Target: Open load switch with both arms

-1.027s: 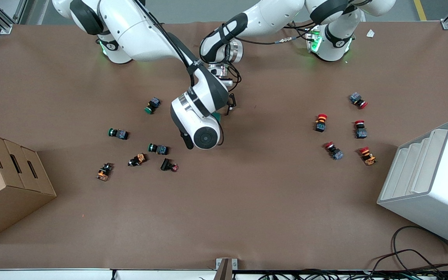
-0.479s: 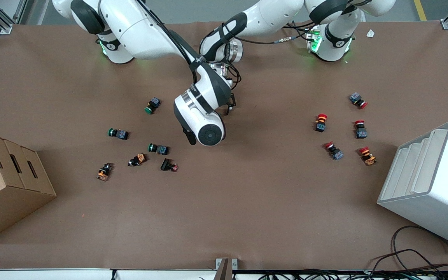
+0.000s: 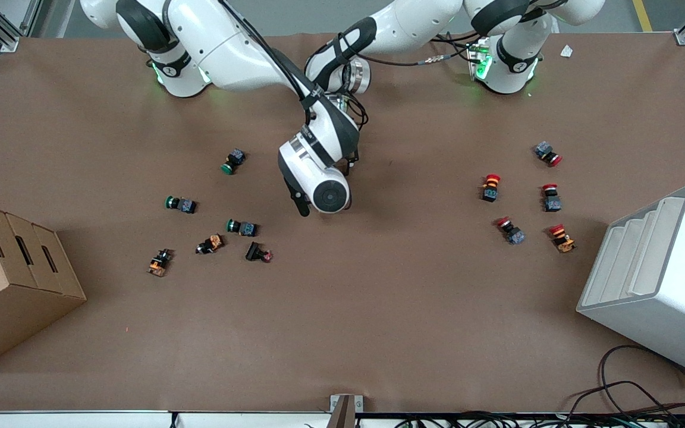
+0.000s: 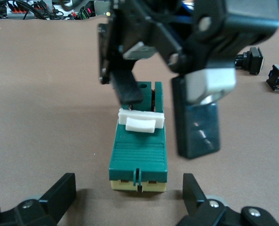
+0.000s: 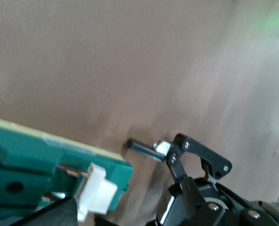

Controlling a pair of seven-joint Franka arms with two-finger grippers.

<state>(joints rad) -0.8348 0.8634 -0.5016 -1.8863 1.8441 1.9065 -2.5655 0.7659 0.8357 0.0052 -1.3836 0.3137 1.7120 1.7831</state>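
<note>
Mid-worktop [image 3: 378,309], the right gripper [image 4: 170,101] straddles the load switch [image 4: 139,150] at its white lever [image 4: 140,123], fingers apart, likely to flip it. The left gripper [image 4: 127,200] waits wide before the body, apparently to brace.

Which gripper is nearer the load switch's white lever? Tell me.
Right. The right gripper straddles the load switch at its white lever, jaws open; the left gripper sits off its cream end, jaws open.
</note>
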